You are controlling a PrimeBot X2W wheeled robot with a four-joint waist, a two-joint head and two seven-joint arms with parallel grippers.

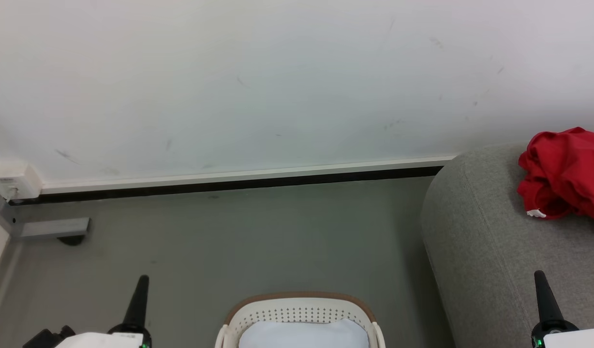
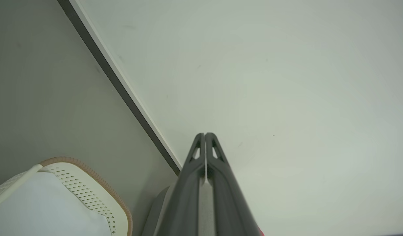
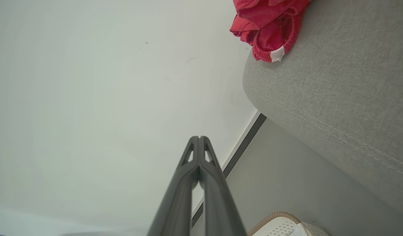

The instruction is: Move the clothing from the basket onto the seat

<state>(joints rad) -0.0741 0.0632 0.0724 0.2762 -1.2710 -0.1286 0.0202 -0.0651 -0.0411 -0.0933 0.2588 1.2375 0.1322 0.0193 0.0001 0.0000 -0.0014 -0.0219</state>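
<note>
The red clothing [image 1: 565, 174] lies bunched on the grey seat [image 1: 490, 251] at the right edge of the head view; its white-trimmed cuff [image 3: 276, 54] rests on the seat [image 3: 336, 91]. The white basket [image 1: 302, 311] with a brown rim stands on the floor at bottom centre, a pale white fabric [image 1: 302, 336] inside it. My left gripper [image 1: 142, 280] is shut, left of the basket, holding nothing. My right gripper [image 1: 539, 275] is shut over the seat's front, holding nothing. Both wrist views show the fingertips pressed together [image 2: 205, 134] [image 3: 199, 137].
A white wall [image 1: 258, 82] with a dark baseboard [image 1: 229, 182] runs behind the grey floor [image 1: 258, 237]. A small white box [image 1: 14, 179] and a grey bracket [image 1: 55, 227] sit at the left wall corner.
</note>
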